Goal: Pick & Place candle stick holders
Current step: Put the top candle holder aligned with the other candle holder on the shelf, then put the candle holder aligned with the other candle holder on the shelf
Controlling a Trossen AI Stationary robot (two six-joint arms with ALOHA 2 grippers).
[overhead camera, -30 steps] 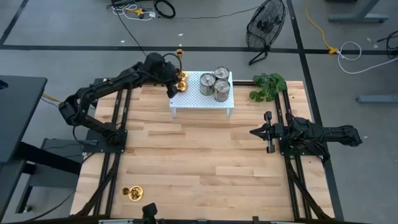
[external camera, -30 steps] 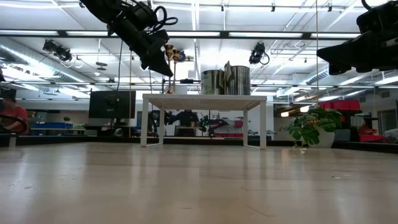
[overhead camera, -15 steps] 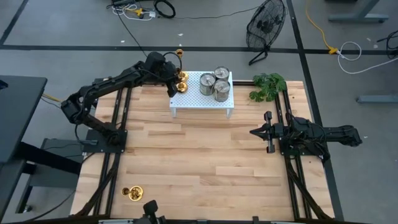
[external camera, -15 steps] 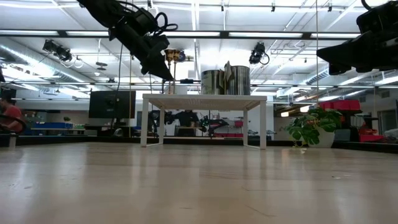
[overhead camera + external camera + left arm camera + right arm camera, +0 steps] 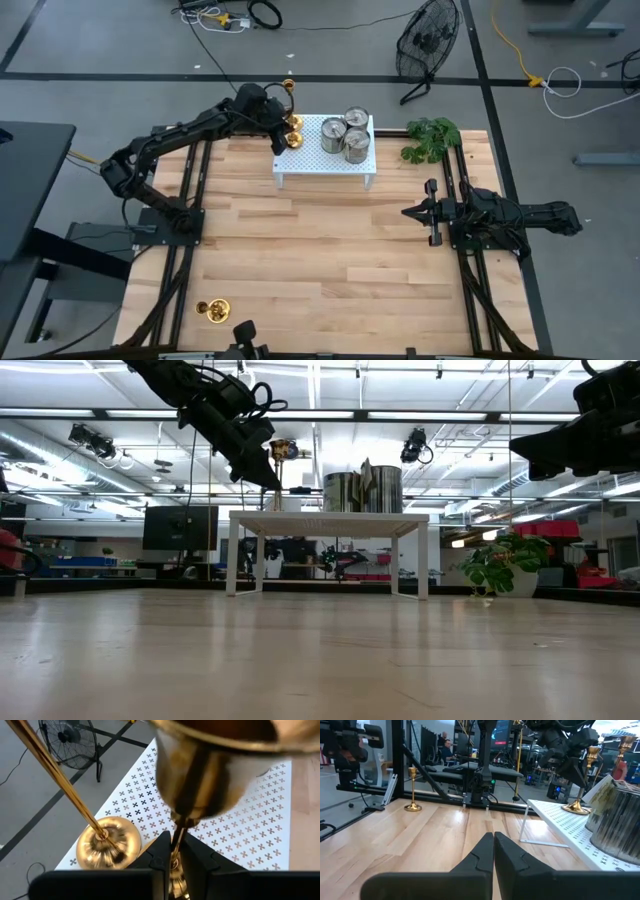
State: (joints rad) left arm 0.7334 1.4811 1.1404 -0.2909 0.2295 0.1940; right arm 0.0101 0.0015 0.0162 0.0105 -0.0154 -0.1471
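Observation:
A white perforated rack (image 5: 325, 150) stands at the table's far middle. Three silver cans (image 5: 345, 133) sit on its right half. One gold holder stands on its round base (image 5: 109, 842) at the rack's far left corner. My left gripper (image 5: 283, 133) is shut on a second gold holder (image 5: 279, 452) just beside it, over the rack's left end. A third gold holder (image 5: 213, 309) stands on the table near the front left corner. My right gripper (image 5: 405, 212) waits shut, above the table's right side. My left gripper pinches the gold holder's slim stem (image 5: 179, 827) between its two fingers, below the cup. The fingers slant down from the table's left and lie across the stem. The holder stays upright, cup on top; whether its base touches the rack I cannot tell.
A green leafy plant (image 5: 432, 137) sits at the far right corner, right of the rack. The standing gold holder's stem (image 5: 60, 775) rises close beside my left gripper. The wooden table (image 5: 320, 260) lies bare between the rack and the front edge.
My left gripper has eased the gold holder a little down and toward the standing one. In the low view its cup now lines up with the other cup.

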